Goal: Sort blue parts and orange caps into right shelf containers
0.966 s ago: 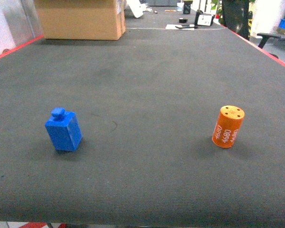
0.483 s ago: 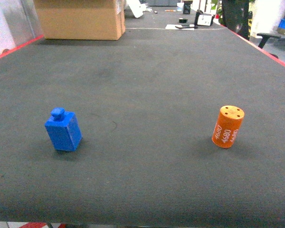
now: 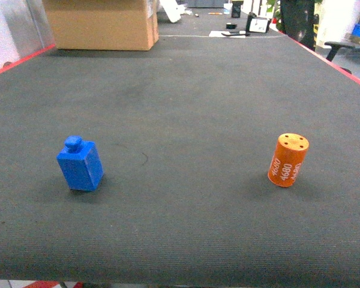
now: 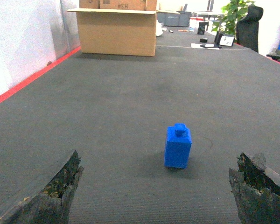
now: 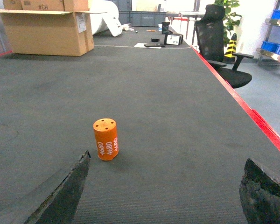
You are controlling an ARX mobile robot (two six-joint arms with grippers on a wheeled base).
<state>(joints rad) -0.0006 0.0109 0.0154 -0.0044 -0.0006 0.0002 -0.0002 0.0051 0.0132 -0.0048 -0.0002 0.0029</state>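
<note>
Nothing has shifted over the last second; the chunky blue plastic part [image 3: 80, 164] and the orange cylindrical cap [image 3: 288, 159] stand apart on the dark mat [image 3: 186, 108], untouched; left gripper [image 4: 158, 196] and right gripper [image 5: 165, 196] hang wide open, so sorting hasn't begun.

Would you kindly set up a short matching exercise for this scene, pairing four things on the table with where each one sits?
Things:
1. blue part
2. orange cap
3. cardboard box
4. office chair

Places:
A. standing upright on the mat, right side of the head view
B. beyond the table's red right edge
C. far end of the mat, on the left
D. standing on the mat, left side of the head view

Pairs: 1-D, 2-A, 3-C, 4-B
</note>
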